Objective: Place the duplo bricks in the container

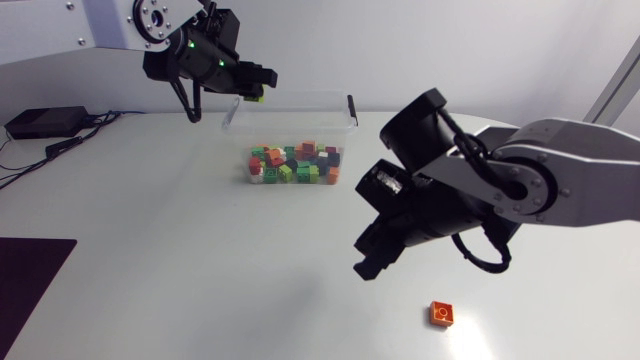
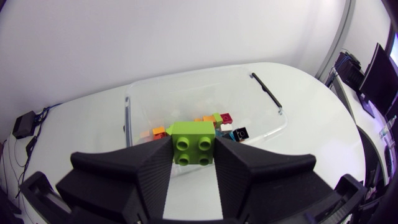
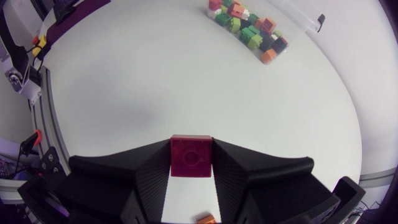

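The right arm [image 1: 560, 180] is seen closest to the head camera, entering from the right edge of the frame and bent down toward the lower middle. Its right gripper [image 1: 368, 262] is held above the table [image 1: 150, 250]. In the right wrist view a red brick [image 3: 191, 157] is clamped between the two black fingers, which touch it from both sides. A single orange brick [image 1: 442, 314] lies on the table at the lower right of the head view, apart from the gripper. An orange scrap showing under the fingers in the right wrist view is probably that same brick, though too little of it shows to be sure.

At the upper left of the head view the left arm [image 1: 150, 20] is raised, with the left gripper [image 1: 255, 85] held over the left rear corner of the clear container [image 1: 240, 135]. A lime-green brick [image 2: 194, 144] is gripped between its fingers, studs facing the wrist camera. The container stands at the upper middle of the head view and has a black clip [image 1: 352, 108] on its right end. A heap of mixed bricks [image 1: 295, 163] in red, orange, green and white is gathered along its near wall.
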Action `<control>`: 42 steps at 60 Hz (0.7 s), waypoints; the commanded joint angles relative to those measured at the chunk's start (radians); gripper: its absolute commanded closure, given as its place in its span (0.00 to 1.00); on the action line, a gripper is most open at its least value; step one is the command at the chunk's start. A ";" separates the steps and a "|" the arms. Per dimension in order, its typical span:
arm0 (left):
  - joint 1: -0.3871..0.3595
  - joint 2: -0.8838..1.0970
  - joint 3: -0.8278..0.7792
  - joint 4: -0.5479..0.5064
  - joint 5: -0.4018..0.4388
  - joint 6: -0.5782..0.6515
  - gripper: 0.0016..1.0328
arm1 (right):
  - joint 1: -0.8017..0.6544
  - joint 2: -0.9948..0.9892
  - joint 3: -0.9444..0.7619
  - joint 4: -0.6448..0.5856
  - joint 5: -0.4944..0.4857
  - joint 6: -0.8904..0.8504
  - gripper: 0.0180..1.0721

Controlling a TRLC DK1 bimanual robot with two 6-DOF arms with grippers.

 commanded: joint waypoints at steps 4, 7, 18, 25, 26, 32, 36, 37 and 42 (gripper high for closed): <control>0.016 0.099 0.114 0.013 0.000 -0.026 0.83 | -0.018 -0.017 0.071 0.004 -0.013 0.034 0.74; 0.018 0.122 0.137 0.013 0.000 -0.026 0.83 | -0.020 -0.021 0.090 0.012 -0.015 0.045 0.74; 0.028 0.237 0.256 0.011 -0.008 -0.034 0.47 | -0.037 -0.028 0.165 0.041 -0.013 0.066 0.74; 0.028 0.261 0.285 0.005 -0.014 -0.033 0.07 | -0.057 -0.017 0.225 0.070 -0.013 0.078 0.74; 0.028 0.261 0.285 0.005 -0.014 -0.033 0.07 | -0.057 -0.017 0.225 0.070 -0.013 0.078 0.74; 0.028 0.249 0.285 -0.022 -0.015 -0.022 0.04 | -0.086 0.031 0.306 0.104 -0.015 0.094 0.74; 0.030 0.220 0.281 -0.076 -0.015 -0.011 0.04 | -0.098 0.061 0.343 0.135 -0.013 0.100 0.74; 0.030 0.214 0.278 -0.084 -0.015 -0.011 0.04 | -0.101 0.068 0.350 0.139 -0.013 0.101 0.74; 0.039 0.136 0.225 -0.119 -0.015 0.006 0.04 | -0.109 0.117 0.403 0.176 -0.009 0.114 0.74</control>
